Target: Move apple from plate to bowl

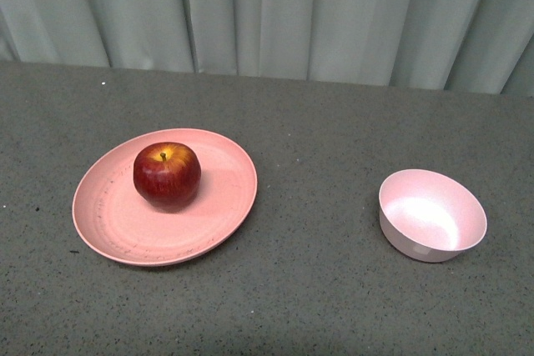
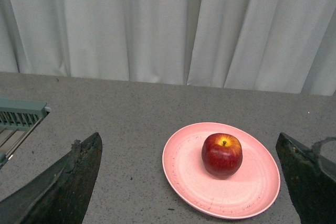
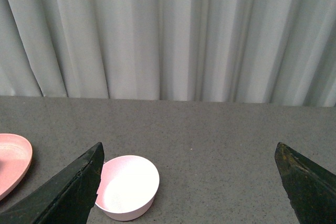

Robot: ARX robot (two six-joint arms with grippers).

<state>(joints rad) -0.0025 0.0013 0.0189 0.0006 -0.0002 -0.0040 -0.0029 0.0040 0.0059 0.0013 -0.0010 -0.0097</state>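
The three views are lit softly and evenly from above. A bright white glare is seen inside the bowl (image 1: 434, 214). Small shiny spots are seen on the apple (image 1: 167, 174). A faint shadow is cast beside it on the plate (image 1: 219, 185). A little grain is seen everywhere.

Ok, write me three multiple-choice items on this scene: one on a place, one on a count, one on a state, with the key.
1. Where does the apple sit?
A on the plate
B in the bowl
C beside the plate

2. How many pink dishes stand on the table?
A one
B two
C three

3. The left gripper is:
A open and empty
B shut on the apple
C shut on the plate

Key:
1 A, the apple rests on the plate.
2 B, only the plate and the bowl.
3 A, its fingers stand wide apart, clear of the apple.
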